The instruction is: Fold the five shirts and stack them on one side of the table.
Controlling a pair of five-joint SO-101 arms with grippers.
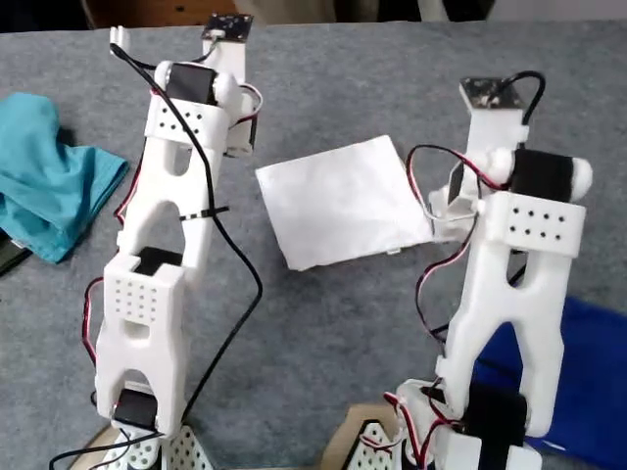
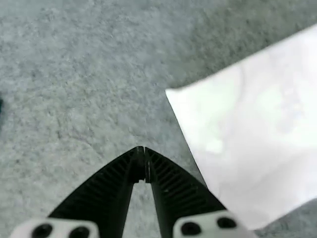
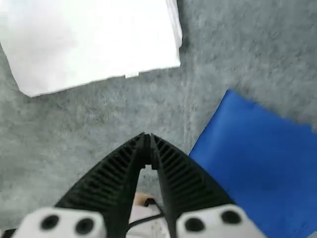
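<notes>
White arms, red-black cables; left hand, right hand ribbed black.

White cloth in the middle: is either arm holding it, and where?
Nothing is held. The left gripper and right gripper are both shut and empty, over the grey table beside the white cloth.

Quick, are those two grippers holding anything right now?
Left gripper: closed, holding nothing.
Right gripper: closed, holding nothing.
</notes>
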